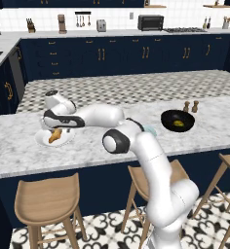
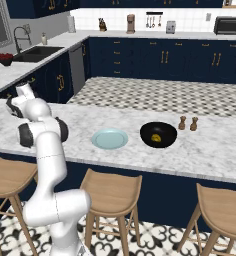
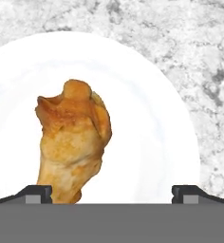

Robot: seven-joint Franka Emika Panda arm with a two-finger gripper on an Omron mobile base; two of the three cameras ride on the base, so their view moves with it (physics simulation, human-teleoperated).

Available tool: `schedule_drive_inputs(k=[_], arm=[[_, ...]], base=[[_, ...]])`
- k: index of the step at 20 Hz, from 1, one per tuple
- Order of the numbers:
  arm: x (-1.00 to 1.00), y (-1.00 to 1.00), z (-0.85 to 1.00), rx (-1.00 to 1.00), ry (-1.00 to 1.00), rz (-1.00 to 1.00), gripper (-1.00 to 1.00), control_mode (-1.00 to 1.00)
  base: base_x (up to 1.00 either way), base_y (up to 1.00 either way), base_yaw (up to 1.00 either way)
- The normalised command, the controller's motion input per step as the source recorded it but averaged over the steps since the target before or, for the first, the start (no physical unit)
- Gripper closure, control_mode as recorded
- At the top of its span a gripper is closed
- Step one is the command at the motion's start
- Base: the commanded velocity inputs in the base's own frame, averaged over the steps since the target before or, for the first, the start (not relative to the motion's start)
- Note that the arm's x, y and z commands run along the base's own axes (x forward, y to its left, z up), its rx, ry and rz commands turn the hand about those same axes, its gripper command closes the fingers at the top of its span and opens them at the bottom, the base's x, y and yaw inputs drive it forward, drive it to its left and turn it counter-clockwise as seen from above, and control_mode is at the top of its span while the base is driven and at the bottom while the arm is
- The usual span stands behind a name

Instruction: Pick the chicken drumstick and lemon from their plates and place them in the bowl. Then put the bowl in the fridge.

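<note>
marble counter (image 1: pixel 19 146), wooden stools (image 1: pixel 47 199), shakers (image 1: pixel 190 106)

Lighting: even, bright, diffuse; source not discernible. Shadows: faint, soft, under the stools (image 1: pixel 47 199) and along the counter edge (image 1: pixel 63 168). Glare: slight gloss on the black bowl (image 2: pixel 158 134); white plate (image 3: pixel 152 123) near blown out (rim barely separates from marble). Sharpness: mildly soft and pixelated throughout, hand view coarsest. Edge distortion: none evident.

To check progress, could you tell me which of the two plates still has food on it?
The white plate under the gripper holds the chicken drumstick; the light blue plate beside the black bowl is bare.
</note>
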Motion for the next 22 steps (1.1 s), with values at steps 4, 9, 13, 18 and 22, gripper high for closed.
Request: schedule_drive_inputs(k=[4, 9, 13, 18, 22], arm=[[0.07, 0.15, -0.1, 0.0, 0.01, 0.0, -1.0, -1.0], [0.08, 0.18, -0.11, 0.0, 0.02, 0.0, -1.0, -1.0], [0.17, 0.06, -0.03, 0.0, 0.0, 0.0, -1.0, -1.0], [0.24, 0.09, -0.03, 0.0, 0.0, -0.01, -1.0, -1.0], [0.11, 0.1, -0.23, 0.0, 0.0, 0.0, -1.0, -1.0]], base=[[0.0, 0.0, 0.0], [0.0, 0.0, 0.0], [0.0, 0.0, 0.0], [0.0, 0.0, 0.0], [0.0, 0.0, 0.0]])
